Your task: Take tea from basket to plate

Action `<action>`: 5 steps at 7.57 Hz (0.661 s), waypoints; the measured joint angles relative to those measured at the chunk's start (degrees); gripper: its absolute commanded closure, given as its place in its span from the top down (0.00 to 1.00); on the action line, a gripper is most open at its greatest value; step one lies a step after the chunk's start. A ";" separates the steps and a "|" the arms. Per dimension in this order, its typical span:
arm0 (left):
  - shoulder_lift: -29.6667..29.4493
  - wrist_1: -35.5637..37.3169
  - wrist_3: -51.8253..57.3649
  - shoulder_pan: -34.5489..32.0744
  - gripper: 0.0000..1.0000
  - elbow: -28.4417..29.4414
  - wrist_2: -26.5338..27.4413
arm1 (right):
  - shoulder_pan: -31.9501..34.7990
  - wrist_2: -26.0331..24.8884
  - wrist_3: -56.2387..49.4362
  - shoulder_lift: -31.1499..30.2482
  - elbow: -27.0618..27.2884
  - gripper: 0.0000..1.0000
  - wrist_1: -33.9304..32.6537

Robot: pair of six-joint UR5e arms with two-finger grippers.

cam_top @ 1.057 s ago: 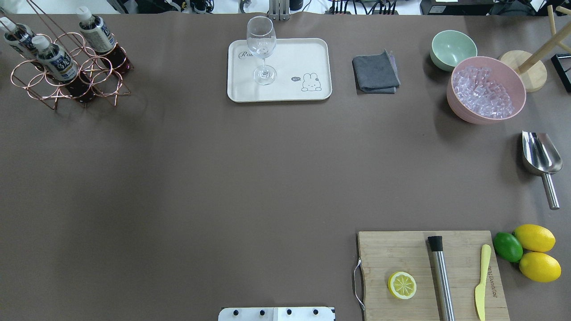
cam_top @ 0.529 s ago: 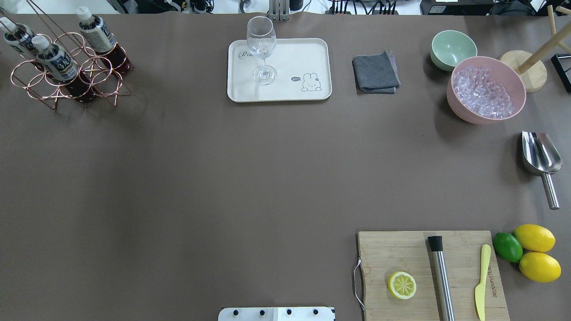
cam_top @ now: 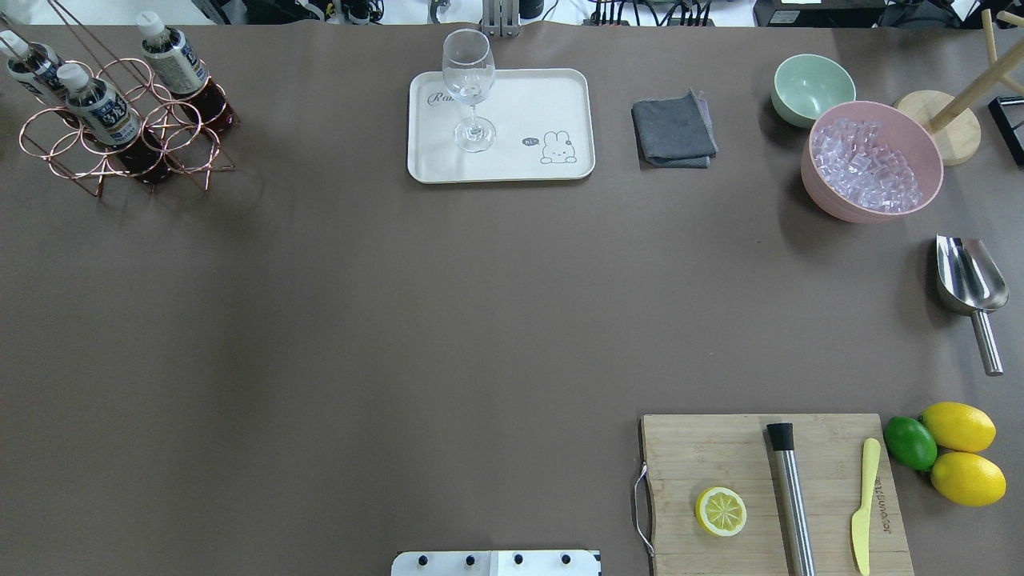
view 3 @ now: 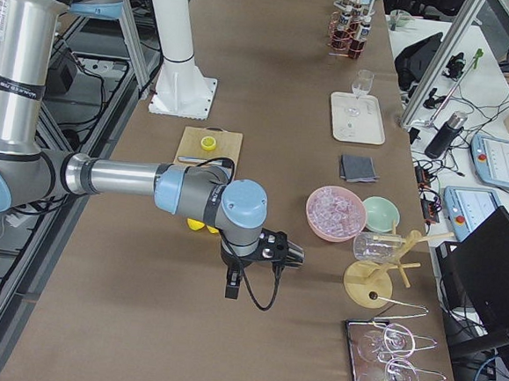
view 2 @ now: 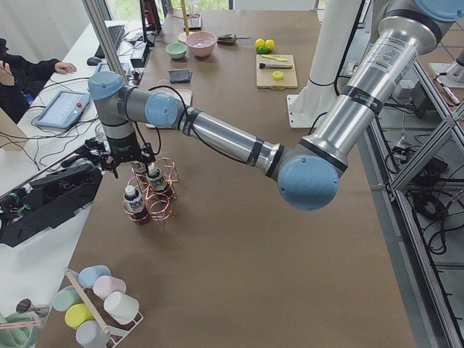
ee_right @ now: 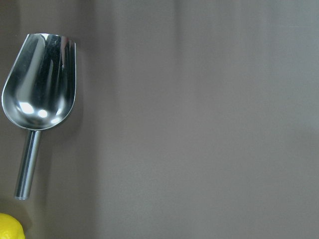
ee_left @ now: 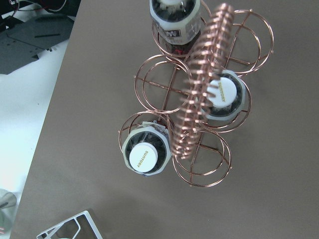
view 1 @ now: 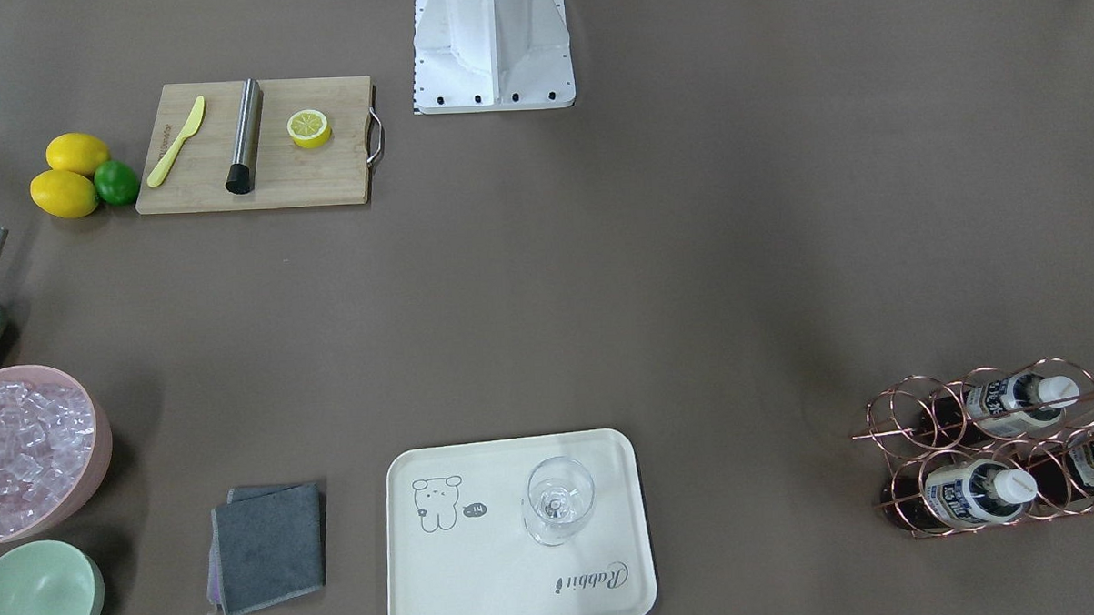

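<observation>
Three bottles of tea (ee_left: 146, 155) stand in the basket (ee_left: 199, 99) beneath the left fingers (view 2: 125, 161), open and empty, the plate (cam_top: 520, 104) with its glass (cam_top: 469, 72) well apart beyond, the right fingers (view 3: 292, 252), likewise open, above the surface (ee_right: 199, 124) by the scoop (ee_right: 42, 84).

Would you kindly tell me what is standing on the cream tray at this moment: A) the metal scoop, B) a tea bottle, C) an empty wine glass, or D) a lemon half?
C: an empty wine glass stands upright on the tray, while all three tea bottles sit in the wire basket.
</observation>
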 measured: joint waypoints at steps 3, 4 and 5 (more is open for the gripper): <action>-1.31 0.19 -0.02 1.11 0.99 0.33 -3.06 | 0.03 0.00 0.00 0.01 -0.04 1.00 0.00; -1.45 0.15 -0.09 2.08 0.99 0.20 -3.58 | 0.03 0.04 0.03 0.01 -0.04 1.00 0.00; -1.59 0.07 -0.13 2.89 0.99 0.09 -3.83 | 0.04 0.07 0.03 -0.01 -0.04 1.00 0.00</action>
